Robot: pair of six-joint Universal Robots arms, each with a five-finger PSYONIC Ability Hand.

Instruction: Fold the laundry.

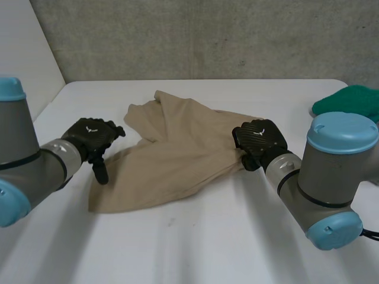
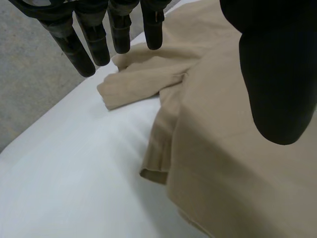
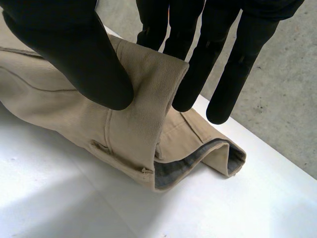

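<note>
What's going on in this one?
A two-armed robot is working on a tan garment lying crumpled on the white table. Its right hand pinches a thick seamed edge of the garment between thumb and fingers. The left hand is open above the opposite side, holding nothing. A green cloth lies apart at the far right. No neat fold yet.

High rear head view, close wrist views, trousers (image 1: 172,160) in all
</note>
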